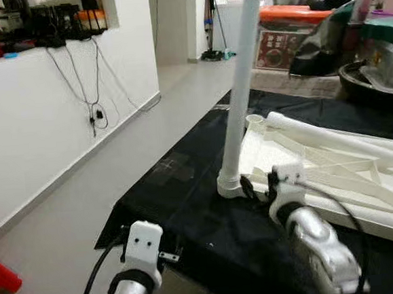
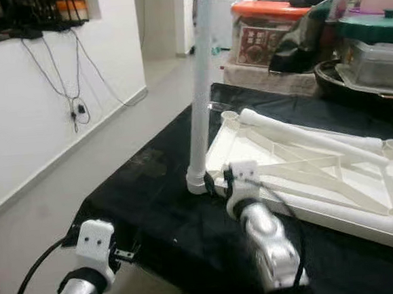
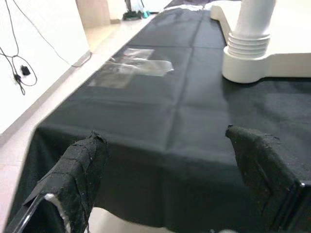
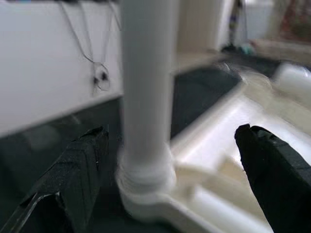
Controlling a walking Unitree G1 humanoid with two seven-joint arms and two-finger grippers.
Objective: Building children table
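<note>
Black cloth covers the worktop, where the upturned table top lies with one leg upright. Right gripper, fingers wide, faces this leg to grasp it; left gripper waits wide near the edge.

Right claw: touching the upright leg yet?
Apart. In the right wrist view the upright leg stands between the open fingers of the right claw, with gaps visible on both sides.
</note>
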